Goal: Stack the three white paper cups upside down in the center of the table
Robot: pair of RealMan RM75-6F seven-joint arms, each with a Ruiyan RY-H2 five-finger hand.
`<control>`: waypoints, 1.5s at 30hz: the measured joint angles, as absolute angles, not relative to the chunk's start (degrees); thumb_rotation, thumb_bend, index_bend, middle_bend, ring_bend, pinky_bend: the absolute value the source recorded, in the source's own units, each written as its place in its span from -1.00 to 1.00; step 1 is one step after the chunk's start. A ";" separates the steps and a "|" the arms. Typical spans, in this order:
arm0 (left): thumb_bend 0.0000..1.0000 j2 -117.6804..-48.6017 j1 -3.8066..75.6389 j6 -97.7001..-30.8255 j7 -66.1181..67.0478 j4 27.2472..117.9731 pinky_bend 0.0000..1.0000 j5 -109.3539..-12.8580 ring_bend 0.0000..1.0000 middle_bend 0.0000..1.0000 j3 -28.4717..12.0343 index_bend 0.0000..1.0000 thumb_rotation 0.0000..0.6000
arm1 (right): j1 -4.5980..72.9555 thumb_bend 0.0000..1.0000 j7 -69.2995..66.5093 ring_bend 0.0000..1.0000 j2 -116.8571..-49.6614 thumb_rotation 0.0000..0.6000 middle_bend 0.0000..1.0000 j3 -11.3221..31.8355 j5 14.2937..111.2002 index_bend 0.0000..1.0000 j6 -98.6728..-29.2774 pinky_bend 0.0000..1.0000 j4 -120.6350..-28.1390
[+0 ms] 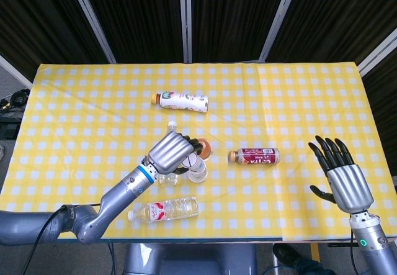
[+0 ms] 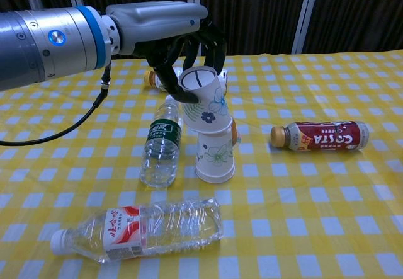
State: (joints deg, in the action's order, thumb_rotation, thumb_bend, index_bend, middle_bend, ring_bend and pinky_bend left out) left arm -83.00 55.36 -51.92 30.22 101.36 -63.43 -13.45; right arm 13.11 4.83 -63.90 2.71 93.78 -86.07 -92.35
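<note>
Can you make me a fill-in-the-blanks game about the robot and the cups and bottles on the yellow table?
1. The left hand holds a paper cup above another ____ standing upside down.
2. The right hand holds ____.
3. The coffee bottle with the red label is lying on its ____.
4. The tablecloth has yellow and ____ checks.

Missing words: cup; nothing; side; white
</note>
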 measured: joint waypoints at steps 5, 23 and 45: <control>-0.45 -83.52 56.23 -51.66 30.74 100.70 0.16 -62.30 0.01 -0.08 -12.86 0.10 1.00 | 13.07 -1.00 4.88 -1.00 -63.90 1.00 -1.00 2.88 93.92 -1.00 -85.92 -1.00 -92.41; -1.00 -86.67 59.07 -50.07 31.55 97.29 -0.48 -58.97 -0.88 -1.00 -10.64 -1.00 1.00 | 12.66 -1.00 4.51 -1.00 -63.61 1.00 -1.00 3.24 94.18 -1.00 -85.87 -1.00 -92.56; -1.00 -82.49 45.99 -72.09 29.51 99.93 -1.00 -64.60 -1.00 -1.00 -6.31 -1.00 1.00 | 12.34 -1.00 5.74 -1.00 -63.75 1.00 -1.00 3.21 94.00 -1.00 -85.15 -1.00 -92.71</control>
State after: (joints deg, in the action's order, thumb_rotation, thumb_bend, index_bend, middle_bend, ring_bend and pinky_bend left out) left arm -82.49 45.99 -72.09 29.51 99.93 -64.60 -6.31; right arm 12.34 5.74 -63.75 3.21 94.00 -85.15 -92.71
